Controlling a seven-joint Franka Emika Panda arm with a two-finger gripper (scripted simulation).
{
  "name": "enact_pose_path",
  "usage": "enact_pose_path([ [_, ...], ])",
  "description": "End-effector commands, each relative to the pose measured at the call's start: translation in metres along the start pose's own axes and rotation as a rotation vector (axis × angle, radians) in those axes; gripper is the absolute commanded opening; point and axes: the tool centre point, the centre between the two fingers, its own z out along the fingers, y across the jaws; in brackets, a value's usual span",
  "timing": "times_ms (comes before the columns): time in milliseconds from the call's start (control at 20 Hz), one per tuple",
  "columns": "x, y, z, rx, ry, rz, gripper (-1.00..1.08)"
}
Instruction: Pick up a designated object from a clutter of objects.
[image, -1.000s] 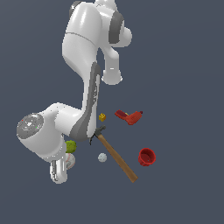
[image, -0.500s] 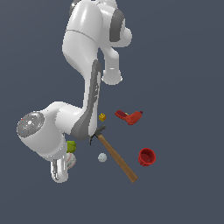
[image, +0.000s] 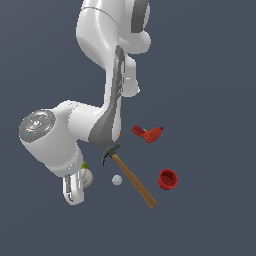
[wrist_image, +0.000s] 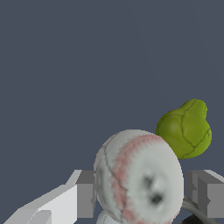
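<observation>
The baseball (wrist_image: 138, 175), white with red stitching, sits between my gripper's (wrist_image: 144, 194) two fingers in the wrist view. One finger (wrist_image: 85, 192) is against one side of it and the other finger (wrist_image: 205, 192) is against the opposite side. In the exterior view only a sliver of the baseball (image: 88, 177) shows beside my hand (image: 75, 187), low at the exterior view's left. The green lump (wrist_image: 186, 129) lies right next to the ball and also shows in the exterior view (image: 84, 165). The tiny yellow cube is hidden.
A small white ball (image: 117, 180) lies just to the exterior view's right of my hand. A wooden-handled hammer (image: 131, 178) lies beyond it, then a red cup (image: 167, 179). A red drill shape (image: 148, 133) lies farther back. My own arm (image: 65, 135) hides the area behind the hand.
The arm's lower joint and the hand have risen a little in the exterior view. The hammer, cup, drill shape and small ball have not moved.
</observation>
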Motion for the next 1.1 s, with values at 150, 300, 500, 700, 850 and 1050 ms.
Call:
enact_pose_path([
  [150, -0.031, -0.009, -0.055, 0.000, -0.001, -0.001, -1.00],
  [300, -0.049, -0.014, -0.085, -0.003, -0.002, -0.001, -1.00],
  [500, -0.072, -0.020, -0.125, -0.006, -0.004, -0.001, -1.00],
  [700, -0.095, -0.027, -0.165, -0.009, -0.005, -0.001, -1.00],
  [850, -0.111, -0.032, -0.194, -0.011, -0.006, -0.001, -1.00],
  [1050, -0.132, -0.040, -0.232, -0.013, -0.008, -0.001, -1.00],
])
